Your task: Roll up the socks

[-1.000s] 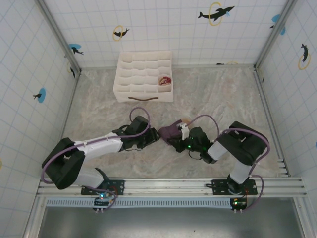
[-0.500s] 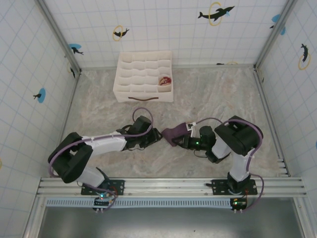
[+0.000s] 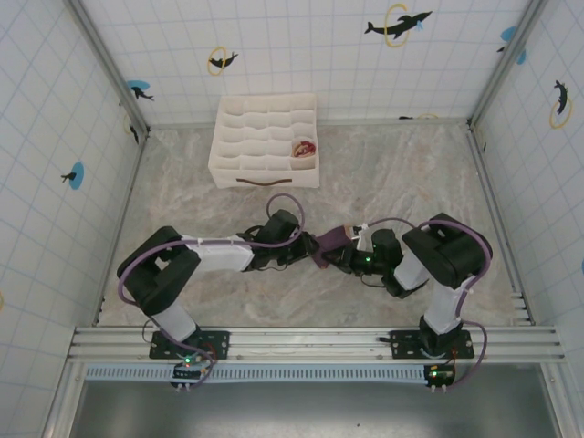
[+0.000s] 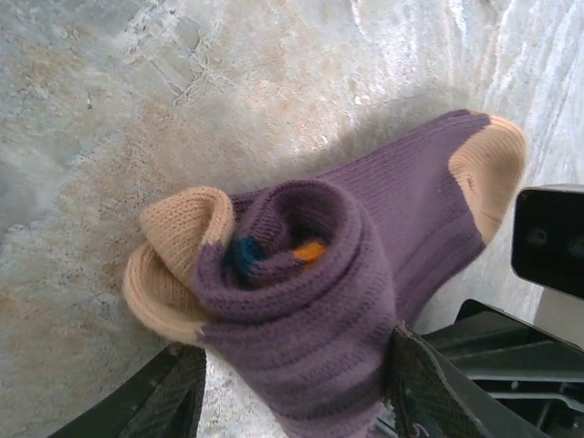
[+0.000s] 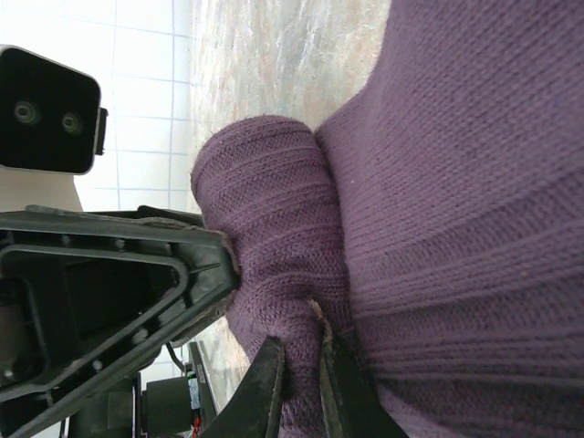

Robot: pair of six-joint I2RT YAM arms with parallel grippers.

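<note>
Purple sock (image 4: 328,301) lies on marble-look table (image 4: 109,109), part rolled: a fat roll at one end, the rest flat w/ tan toe (image 4: 488,164) pointing away. Tan heel (image 4: 173,251) bulges at the roll's side, and bits of orange and teal show in the roll's ctr.

L gripper (image 4: 297,365) has the roll btwn its two black fingers (image 4: 429,383), jaws roughly half apart. One finger touches the knit. Can't tell if the roll is truly clamped or just flanked. R gripper (image 5: 299,374) is all but closed, its thin tips pinching a fold of the purple sock (image 5: 456,182) where the roll meets the flat part. In R wrist view, the L gripper's black finger sits against the roll's other side.

From above, both grippers meet nose to nose at mid table, a bit toward the near edge: L gripper (image 3: 304,248) from the left, R gripper (image 3: 340,253) from the right. The purple sock (image 3: 326,245) is a small dark lump btwn them. L arm (image 3: 219,255) stretches low across the table, elbow bent back toward its base. R arm (image 3: 447,255) is folded tight. Both bases are bolted to a metal rail (image 3: 310,342) at the near edge.

Further out, a white gridded box (image 3: 228,173) stands near the back wall, well apart from the grippers. Beige sock (image 3: 304,148), rolled w/ dark red showing, sits in a cell of the box's right-hand column, toward its near side. White tiled walls (image 3: 55,109) w/ dolphin stickers (image 3: 397,23) close in the table on three sides.
</note>
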